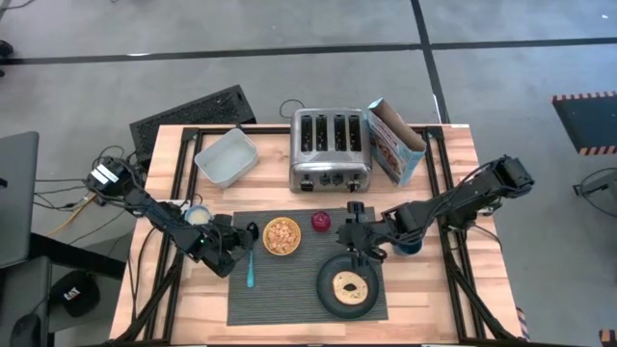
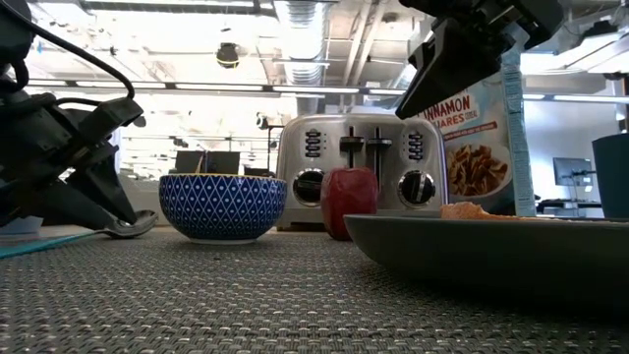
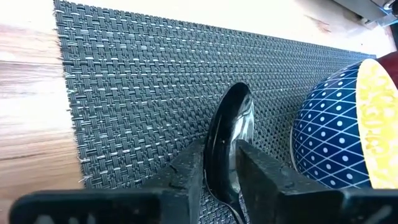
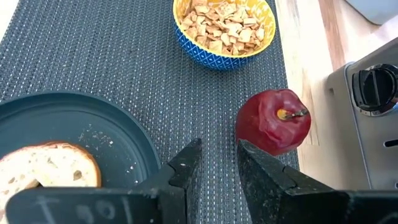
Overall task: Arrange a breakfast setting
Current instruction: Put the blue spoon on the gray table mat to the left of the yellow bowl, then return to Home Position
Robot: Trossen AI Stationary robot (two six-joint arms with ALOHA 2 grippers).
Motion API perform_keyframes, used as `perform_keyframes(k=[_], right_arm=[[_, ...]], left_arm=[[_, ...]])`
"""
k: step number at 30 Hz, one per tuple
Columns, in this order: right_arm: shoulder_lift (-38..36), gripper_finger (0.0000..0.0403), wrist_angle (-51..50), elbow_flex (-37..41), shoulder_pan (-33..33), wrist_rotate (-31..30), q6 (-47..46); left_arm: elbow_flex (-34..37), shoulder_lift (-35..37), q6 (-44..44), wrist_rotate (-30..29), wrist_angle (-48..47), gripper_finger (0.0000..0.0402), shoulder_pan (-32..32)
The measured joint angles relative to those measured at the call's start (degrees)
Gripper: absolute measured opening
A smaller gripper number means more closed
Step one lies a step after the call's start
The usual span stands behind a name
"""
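A dark grey ribbed placemat (image 1: 289, 294) lies at the table's near middle. On it stand a bowl (image 1: 281, 236), blue-patterned outside and yellow inside, holding cereal, a red fruit (image 4: 273, 121), and a dark plate (image 1: 328, 289) bearing a bagel (image 1: 348, 285). A blue-handled spoon (image 1: 251, 265) lies left of the bowl, its metal bowl (image 3: 231, 134) on the mat. My left gripper (image 3: 221, 171) is slightly open, its fingers either side of the spoon's neck. My right gripper (image 4: 219, 165) hangs open above the mat between plate and fruit. A dark blue cup (image 2: 611, 177) stands right of the plate.
A chrome toaster (image 1: 332, 149) and a cereal box (image 1: 395, 142) stand at the far edge, with a white tub (image 1: 227, 157) to their left. A small round container (image 1: 198, 214) sits by the left arm. Bare wood lies on the mat's near side.
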State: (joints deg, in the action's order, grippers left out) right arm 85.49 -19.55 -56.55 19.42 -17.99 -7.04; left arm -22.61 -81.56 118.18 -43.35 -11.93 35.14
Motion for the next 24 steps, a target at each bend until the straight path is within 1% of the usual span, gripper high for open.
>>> perform_keyframes(k=[5, 11, 15, 18, 24], right_arm=[[0.0, 0.0127, 0.0, 0.0, 0.0, 0.0, 0.0], [0.0, 0.0127, 0.0, 0.0, 0.0, 0.0, 0.0], [0.0, 0.0127, 0.0, 0.0, 0.0, 0.0, 0.0], [0.0, 0.0127, 0.0, 0.0, 0.0, 0.0, 0.0], [0.0, 0.0127, 0.0, 0.0, 0.0, 0.0, 0.0]], left_arm=[[0.0, 0.0, -0.9, 0.5, 0.0, 0.0096, 0.0], [-0.5, 1.3, -5.1, 0.6, -1.2, 0.0098, 0.9], [-1.2, 3.8, -9.8, 0.1, -0.9, 0.0098, 1.2], [-1.3, 6.1, -14.5, 1.1, -1.1, 0.0098, 1.4], [-1.3, 12.1, -21.7, -0.6, -1.3, 0.0098, 2.8]])
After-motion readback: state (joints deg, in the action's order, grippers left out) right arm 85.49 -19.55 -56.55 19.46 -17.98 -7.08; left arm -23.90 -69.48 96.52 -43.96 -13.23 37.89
